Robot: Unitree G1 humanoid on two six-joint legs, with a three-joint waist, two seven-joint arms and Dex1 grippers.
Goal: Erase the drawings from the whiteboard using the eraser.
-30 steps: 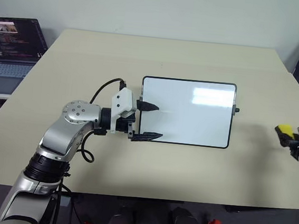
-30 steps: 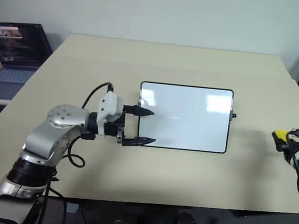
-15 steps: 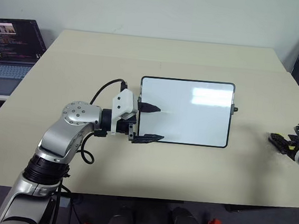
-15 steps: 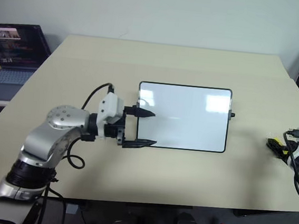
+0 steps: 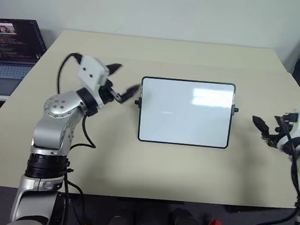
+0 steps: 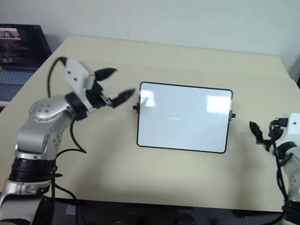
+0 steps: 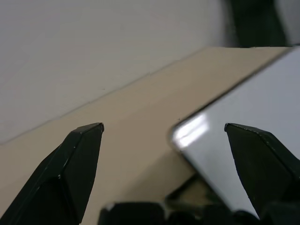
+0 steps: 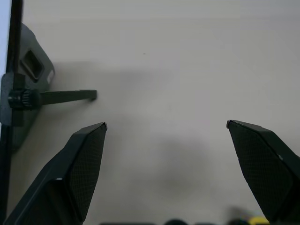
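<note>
Your right gripper point(image 5: 265, 132) hangs over the beige table point(image 5: 150, 165) near its right edge, black fingers spread wide apart with nothing between them. In the right wrist view a sliver of the small bright yellow eraser block point(image 8: 258, 219) peeks in at the base of the fingers; you cannot tell from it whether the block lies on the table or rests against the gripper. The same view shows the side knob and thin black frame of the whiteboard, well apart from the fingertips.

The small rectangular glossy white whiteboard point(image 5: 186, 112), with its thin black frame, rounded corners and little black side knobs, stands propped up on the table around its middle, somewhat toward the right. On its white face you can make out one tiny short pale glint of reflected light point(image 5: 166, 112), left of the board's centre; any drawn marks are too small to tell.

Your left gripper point(image 5: 120, 82) is raised just off the board's far left corner, pointing toward it, its two black fingers apart and empty, clear of the frame. In the left wrist view that corner sits between the fingertips.

Beyond the table's far left corner, an open dark laptop point(image 5: 9, 51) with a lit screen stands on a separate surface.
</note>
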